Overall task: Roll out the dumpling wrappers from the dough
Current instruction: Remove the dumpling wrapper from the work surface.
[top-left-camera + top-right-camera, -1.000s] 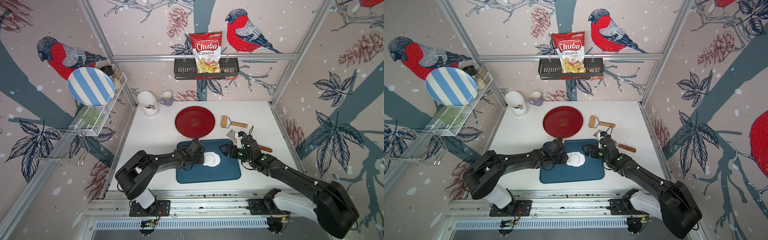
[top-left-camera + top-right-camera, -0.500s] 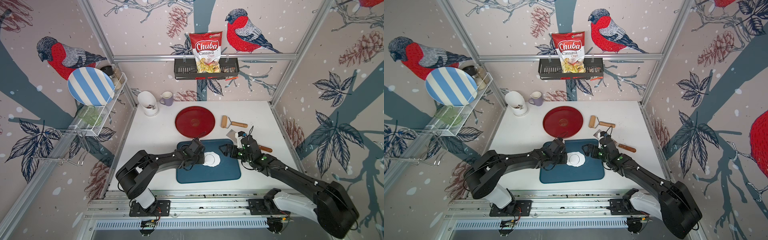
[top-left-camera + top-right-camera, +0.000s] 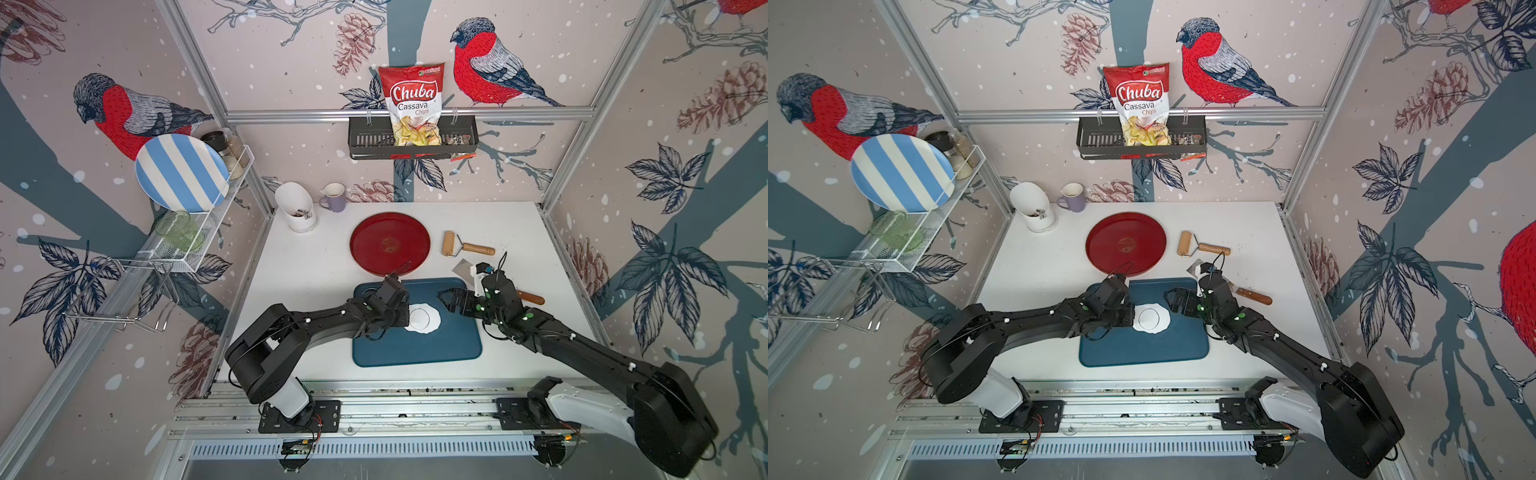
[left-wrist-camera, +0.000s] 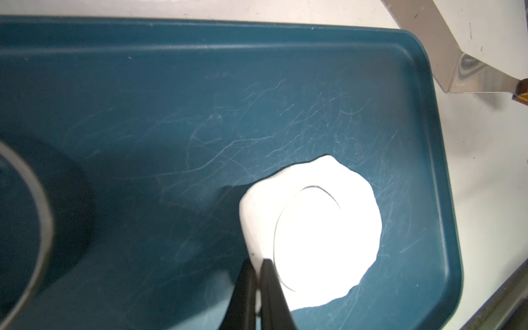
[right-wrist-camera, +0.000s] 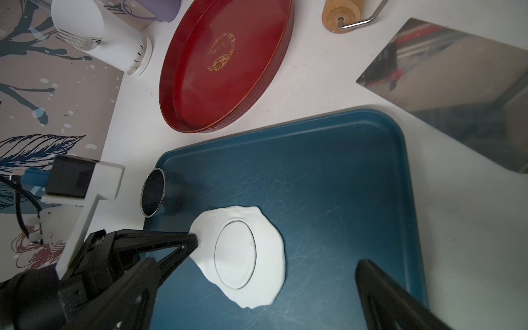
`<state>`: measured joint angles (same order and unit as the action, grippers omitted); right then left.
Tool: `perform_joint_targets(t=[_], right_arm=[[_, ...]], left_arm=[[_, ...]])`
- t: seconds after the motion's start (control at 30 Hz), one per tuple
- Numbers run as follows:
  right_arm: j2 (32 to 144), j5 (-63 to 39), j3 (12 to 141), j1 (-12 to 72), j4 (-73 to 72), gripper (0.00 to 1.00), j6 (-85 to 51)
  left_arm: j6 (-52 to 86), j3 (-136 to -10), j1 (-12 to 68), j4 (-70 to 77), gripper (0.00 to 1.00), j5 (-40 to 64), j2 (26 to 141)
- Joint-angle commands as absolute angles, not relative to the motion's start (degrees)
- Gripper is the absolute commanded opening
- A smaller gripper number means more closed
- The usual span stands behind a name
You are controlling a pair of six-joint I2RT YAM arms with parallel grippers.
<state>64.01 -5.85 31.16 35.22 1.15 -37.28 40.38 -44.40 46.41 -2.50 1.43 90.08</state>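
Thin ragged white dough sheet (image 3: 435, 322), flat on the scuffed blue plastic tray (image 3: 415, 353), round cut white wrapper disc (image 3: 419, 318) inside it. My left tool (image 3: 407, 319) clenched the sheet's rim at 9 o'clock in a top view; my right tool (image 3: 446, 302) hung released at 2 o'clock, apart. White worktop (image 3: 311, 270) beneath; tray bare toward 6 o'clock.
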Motion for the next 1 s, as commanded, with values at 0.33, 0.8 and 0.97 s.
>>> perform_joint_targets(t=[0.33,0.8,0.97], right_arm=[[63.8,-6.0,31.0,35.3,0.0,1.0,-36.4],[63.5,-5.8,31.0,35.3,0.0,1.0,-36.4],[63.5,-5.7,31.0,35.3,0.0,1.0,-36.3]], left_arm=[[39.9,-44.7,46.5,-2.3,0.08,2.6,88.2],[39.8,-46.1,47.1,-2.9,0.06,5.4,86.6],[39.8,-46.6,47.5,-3.1,0.06,6.0,86.6]])
